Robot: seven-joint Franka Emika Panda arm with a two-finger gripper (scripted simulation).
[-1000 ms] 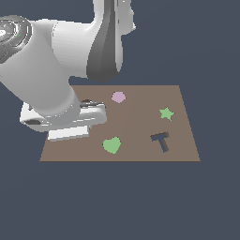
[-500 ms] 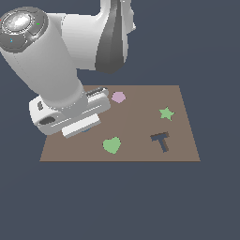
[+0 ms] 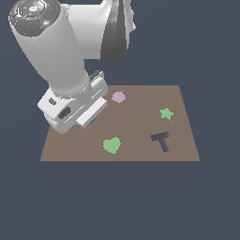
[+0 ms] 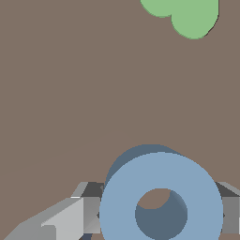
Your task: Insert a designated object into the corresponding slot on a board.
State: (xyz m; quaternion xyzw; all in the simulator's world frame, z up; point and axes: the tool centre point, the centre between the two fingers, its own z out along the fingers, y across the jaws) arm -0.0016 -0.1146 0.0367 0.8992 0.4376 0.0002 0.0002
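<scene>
Surface: flat brown rectangular board (image 3: 178, 140), lying against a plain dark blue-grey ground.
Far side, mid: pink rounded piece (image 3: 118, 97), flat on the board, just beside the arm's white housing.
Exterior view's right, upper: small green star (image 3: 166, 113), flat, well apart from the pink piece.
Exterior view's right, lower: dark T-shaped piece (image 3: 161, 139), just below the star, not touching it.
Near edge, mid: green heart (image 3: 111, 145), flat; also seen in the wrist view (image 4: 187, 16), cut off by the frame.
Exterior view's left part: hidden under the arm; contents there cannot be told from that view.
Board face, wrist view: bare brown (image 4: 70, 93).
</scene>
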